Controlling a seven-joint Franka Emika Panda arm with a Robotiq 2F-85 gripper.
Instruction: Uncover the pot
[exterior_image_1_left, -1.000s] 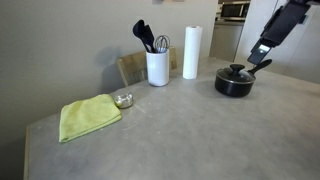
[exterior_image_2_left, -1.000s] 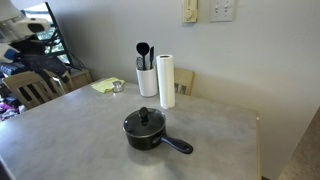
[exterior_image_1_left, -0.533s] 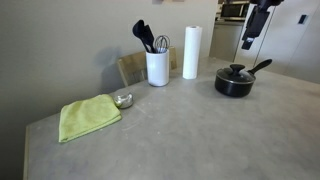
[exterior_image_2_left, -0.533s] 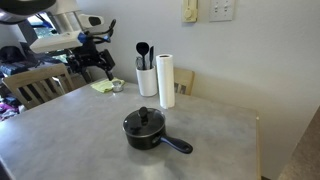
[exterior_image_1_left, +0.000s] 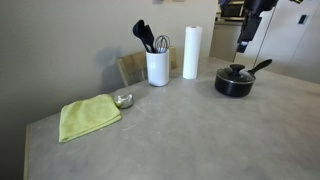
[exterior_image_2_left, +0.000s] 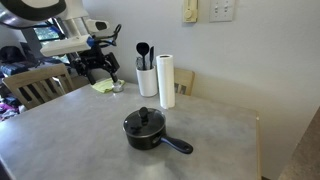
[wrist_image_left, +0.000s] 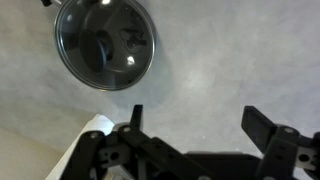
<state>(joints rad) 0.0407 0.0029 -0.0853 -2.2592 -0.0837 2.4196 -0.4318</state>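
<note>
Right of frame in an exterior view: pot (exterior_image_1_left: 235, 82) on bench (exterior_image_1_left: 180, 130), glass lid (wrist_image_left: 105, 42) on. Wrist view: knob (wrist_image_left: 101, 48) upper left, off-centre from jaws. Jaws spread wide, empty, well above. Risks: misaligned descent, finger strikes glass; weak pinch on knob, lid slips; lift drags light pot.

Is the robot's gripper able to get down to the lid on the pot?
Probably yes. The gripper hangs open up high with the lid in plain sight below it, and nothing stands over the pot; the paper towel roll is off to the side.
</note>
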